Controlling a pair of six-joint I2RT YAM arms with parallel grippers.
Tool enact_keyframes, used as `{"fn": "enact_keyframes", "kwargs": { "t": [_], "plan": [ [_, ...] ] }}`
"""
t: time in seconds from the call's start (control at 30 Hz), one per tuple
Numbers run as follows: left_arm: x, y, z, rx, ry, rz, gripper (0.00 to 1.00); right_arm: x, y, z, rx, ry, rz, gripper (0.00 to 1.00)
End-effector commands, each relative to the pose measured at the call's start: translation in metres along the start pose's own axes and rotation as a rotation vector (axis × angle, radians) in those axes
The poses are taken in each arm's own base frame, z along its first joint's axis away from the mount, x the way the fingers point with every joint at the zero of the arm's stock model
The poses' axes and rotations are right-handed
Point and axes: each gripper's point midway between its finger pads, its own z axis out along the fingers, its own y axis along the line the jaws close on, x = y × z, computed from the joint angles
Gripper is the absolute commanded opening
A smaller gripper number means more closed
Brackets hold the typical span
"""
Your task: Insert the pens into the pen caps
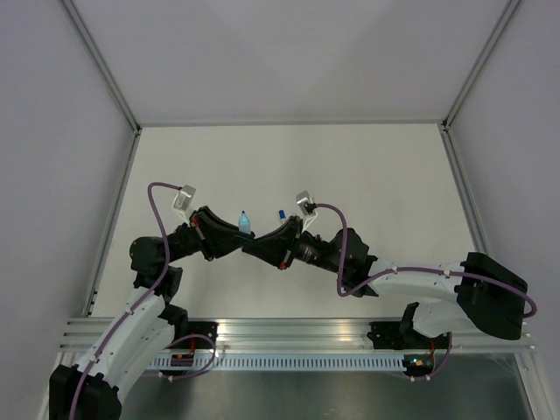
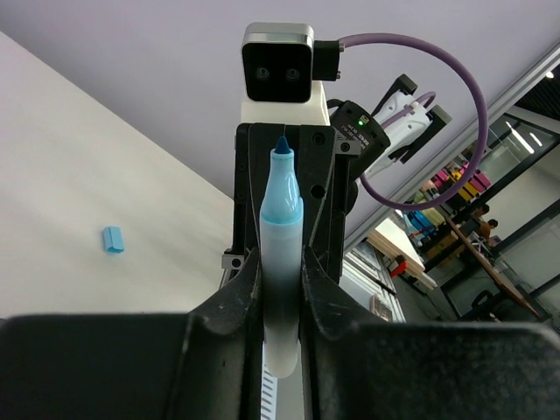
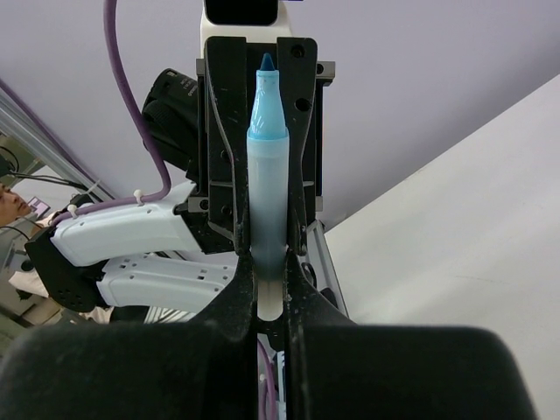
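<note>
A white-barrelled pen [image 2: 282,262] with a light blue tip stands upright between the two arms where they meet in mid-table. My left gripper [image 1: 234,240] is shut on its barrel, and both pads touch it in the left wrist view. My right gripper [image 1: 261,246] is shut on the lower end of the same pen [image 3: 268,210], facing the left one. The pen's tip [image 1: 244,221] sticks up above both grippers. A small blue pen cap [image 2: 112,239] lies on the table just beyond them [image 1: 281,213]. No other pen or cap shows.
The white table [image 1: 367,175] is walled in by grey panels and metal posts at the left, right and back. A slotted metal rail [image 1: 297,346] runs along the near edge by the arm bases. Purple cables [image 1: 346,262] loop off both wrists.
</note>
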Motion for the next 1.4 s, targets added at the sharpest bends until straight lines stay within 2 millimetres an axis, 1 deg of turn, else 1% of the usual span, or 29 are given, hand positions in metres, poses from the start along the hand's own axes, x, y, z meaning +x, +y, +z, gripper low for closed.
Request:
{"fn": "enact_keyframes", "kwargs": {
  "t": [0.0, 0.03, 0.1, 0.13, 0.17, 0.2, 0.23, 0.27, 0.3, 0.33, 0.37, 0.4, 0.43, 0.47, 0.5, 0.53, 0.57, 0.6, 0.63, 0.7, 0.73, 0.8, 0.83, 0.9, 0.97, 1.0, 1.07, 1.2, 1.37],
  "plan": [
    [-0.006, -0.011, 0.001, 0.028, -0.005, 0.045, 0.02, -0.011, 0.007, 0.008, -0.019, -0.017, -0.010, 0.05],
    [-0.004, -0.010, 0.001, 0.022, -0.002, 0.045, 0.02, -0.010, 0.007, 0.008, -0.016, -0.009, -0.009, 0.09],
    [-0.002, -0.010, 0.000, 0.019, 0.004, 0.050, 0.02, -0.009, 0.005, 0.007, -0.006, 0.000, -0.019, 0.30],
    [-0.002, -0.009, 0.000, 0.015, 0.006, 0.068, 0.02, -0.003, 0.000, 0.005, 0.018, 0.026, -0.020, 0.39],
    [0.001, -0.004, -0.001, -0.010, 0.020, 0.047, 0.02, 0.001, -0.003, 0.002, 0.031, 0.045, -0.038, 0.57],
    [-0.001, -0.006, -0.001, -0.017, 0.024, 0.060, 0.02, 0.001, -0.002, -0.005, 0.043, 0.054, -0.044, 0.68],
    [-0.001, -0.002, -0.001, -0.034, 0.033, 0.105, 0.02, 0.013, -0.014, -0.014, 0.102, 0.108, -0.041, 0.74],
    [-0.005, -0.003, 0.000, -0.048, 0.039, 0.124, 0.02, 0.018, -0.025, -0.020, 0.163, 0.129, -0.042, 0.78],
    [0.001, 0.010, -0.002, -0.109, 0.060, 0.088, 0.02, 0.015, -0.025, -0.028, 0.188, 0.138, -0.068, 0.79],
    [0.000, 0.016, -0.003, -0.134, 0.068, 0.134, 0.02, 0.030, -0.040, -0.041, 0.269, 0.214, -0.064, 0.80],
    [0.001, 0.021, -0.003, -0.158, 0.076, 0.136, 0.02, 0.035, -0.047, -0.049, 0.315, 0.248, -0.071, 0.80],
    [0.003, 0.028, -0.005, -0.194, 0.083, 0.123, 0.02, 0.026, -0.053, -0.056, 0.385, 0.232, -0.086, 0.80],
    [0.004, 0.036, -0.005, -0.218, 0.090, 0.133, 0.02, 0.041, -0.074, -0.079, 0.513, 0.311, -0.081, 0.80],
    [0.006, 0.044, -0.006, -0.244, 0.091, 0.121, 0.02, 0.041, -0.086, -0.091, 0.601, 0.319, -0.086, 0.80],
    [0.007, 0.050, -0.007, -0.259, 0.088, 0.115, 0.02, 0.024, -0.099, -0.103, 0.717, 0.260, -0.116, 0.80],
    [0.012, 0.058, -0.007, -0.271, 0.093, 0.088, 0.02, 0.030, -0.114, -0.126, 0.832, 0.301, -0.131, 0.80],
    [0.023, 0.071, -0.011, -0.297, 0.101, 0.055, 0.02, 0.019, -0.121, -0.136, 0.915, 0.272, -0.149, 0.80],
    [0.025, 0.082, -0.012, -0.333, 0.088, 0.047, 0.02, 0.004, -0.136, -0.154, 1.048, 0.217, -0.182, 0.80],
    [0.032, 0.096, -0.014, -0.365, 0.102, 0.023, 0.02, 0.001, -0.149, -0.176, 1.161, 0.223, -0.159, 0.80],
    [0.044, 0.117, -0.020, -0.424, 0.110, 0.006, 0.02, -0.013, -0.165, -0.195, 1.288, 0.164, -0.129, 0.80],
    [0.055, 0.127, -0.021, -0.439, 0.134, -0.012, 0.02, -0.022, -0.174, -0.213, 1.399, 0.085, -0.109, 0.80],
    [0.066, 0.139, -0.021, -0.469, 0.168, 0.012, 0.02, -0.028, -0.188, -0.241, 1.543, 0.013, -0.087, 0.78],
    [0.074, 0.146, -0.024, -0.504, 0.194, 0.005, 0.02, -0.030, -0.192, -0.248, 1.584, -0.029, -0.071, 0.75],
    [0.085, 0.159, -0.025, -0.565, 0.240, 0.048, 0.02, -0.026, -0.206, -0.262, 1.647, -0.079, 0.012, 0.72],
    [0.091, 0.163, -0.024, -0.608, 0.279, 0.070, 0.02, -0.017, -0.216, -0.269, 1.703, -0.108, 0.097, 0.69],
    [0.097, 0.167, -0.022, -0.633, 0.295, 0.106, 0.02, -0.013, -0.216, -0.286, 1.778, -0.090, 0.114, 0.68],
    [0.100, 0.166, -0.019, -0.633, 0.320, 0.120, 0.02, -0.012, -0.218, -0.294, 1.866, -0.129, 0.146, 0.64],
    [0.101, 0.160, -0.018, -0.606, 0.322, 0.125, 0.02, -0.001, -0.217, -0.312, 2.000, -0.115, 0.187, 0.62],
    [0.099, 0.157, -0.023, -0.620, 0.309, 0.137, 0.02, 0.014, -0.225, -0.315, 2.063, -0.106, 0.258, 0.61]
  ]
}}
